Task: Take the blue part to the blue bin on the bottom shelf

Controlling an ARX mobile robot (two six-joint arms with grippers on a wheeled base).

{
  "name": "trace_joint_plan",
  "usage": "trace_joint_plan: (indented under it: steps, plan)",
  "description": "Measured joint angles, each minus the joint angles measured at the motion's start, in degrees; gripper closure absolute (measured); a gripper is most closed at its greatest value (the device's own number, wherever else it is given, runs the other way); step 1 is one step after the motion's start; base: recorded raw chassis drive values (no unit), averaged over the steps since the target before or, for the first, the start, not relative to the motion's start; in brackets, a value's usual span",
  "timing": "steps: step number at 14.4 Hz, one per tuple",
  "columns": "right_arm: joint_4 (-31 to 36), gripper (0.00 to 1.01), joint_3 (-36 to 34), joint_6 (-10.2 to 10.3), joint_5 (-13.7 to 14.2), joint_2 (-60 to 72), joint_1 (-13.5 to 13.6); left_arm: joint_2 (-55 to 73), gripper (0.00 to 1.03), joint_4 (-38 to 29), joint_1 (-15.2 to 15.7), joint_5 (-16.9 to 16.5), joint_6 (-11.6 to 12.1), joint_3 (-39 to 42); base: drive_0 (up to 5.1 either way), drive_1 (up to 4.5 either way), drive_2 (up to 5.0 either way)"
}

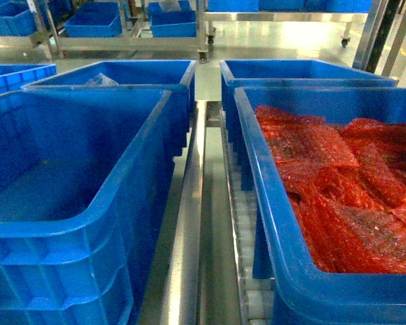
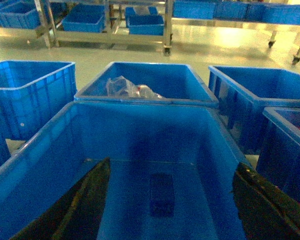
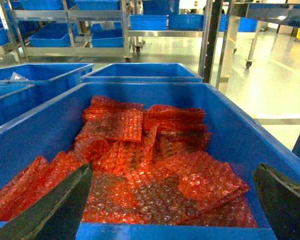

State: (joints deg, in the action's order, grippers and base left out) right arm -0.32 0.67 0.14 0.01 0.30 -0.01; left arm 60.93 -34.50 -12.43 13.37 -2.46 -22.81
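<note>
Bright blue bins [image 1: 74,223] stand either side of a silvery steel rail [image 1: 189,223] with white rollers [image 1: 247,223], one bin [image 3: 230,130] is full of red bubble-dotted bags [image 3: 155,165], a dark blue block [image 2: 162,195] lies in another, and black fingers [image 2: 85,205] frame it.

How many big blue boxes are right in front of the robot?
4: front-left bin, nearly empty; front-right bin, full of red bubble wrap; back-left bin, holding a clear bag; back-right bin. More sit farther off.
</note>
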Motion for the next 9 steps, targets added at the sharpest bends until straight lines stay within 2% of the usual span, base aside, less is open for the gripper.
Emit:
trace_joint_plan:
  steps: [1,6,7,9]
  plan:
    - [0.04,0.03,0.00,0.00,-0.02,0.00,0.00,-4.00,0.46,-4.90,2.21,-2.89,1.22,5.97,0.0,0.00,0.0]
    - [0.04,0.03,0.00,0.00,0.00,0.00,0.00,-12.59,0.97,-3.56,6.03,-6.82,1.42,13.16,0.0,0.00,0.0]
    - [0.04,0.03,0.00,0.00,0.00,0.00,0.00,-14.27,1.01,-2.97,6.58,-7.37,1.44,14.14,0.0,0.00,0.0]
    - [0.04,0.03,0.00,0.00,0.00,0.00,0.00,-17.81,1.01,-1.33,7.78,-8.61,1.49,15.93,0.0,0.00,0.0]
